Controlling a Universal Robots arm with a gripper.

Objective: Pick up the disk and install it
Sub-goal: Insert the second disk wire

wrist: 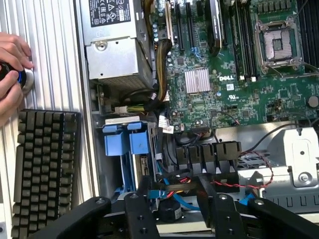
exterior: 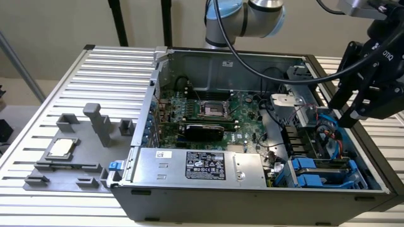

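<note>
My black gripper point(exterior: 341, 115) hangs over the open computer case point(exterior: 145, 142), above the drive-bay side at the exterior view's right. In the wrist view the gripper point(wrist: 177, 211) is open, and only cables and a small blue connector point(wrist: 157, 193) lie under the gap. Blue-fronted drive carriers point(exterior: 311, 171) sit in the bay at the case's near corner, close below and beside the gripper. One blue front with two tabs point(wrist: 127, 142) shows in the wrist view. I cannot tell which carrier holds the disk, as its metal face is hidden.
Inside the case are a green motherboard point(exterior: 215, 111) and a silver power supply point(exterior: 196, 165). A grey fixture holding a small square chip point(exterior: 63, 147) stands on the slatted table. A person's hand point(wrist: 11, 74) rests beside a black keyboard point(wrist: 45, 169) next to the case.
</note>
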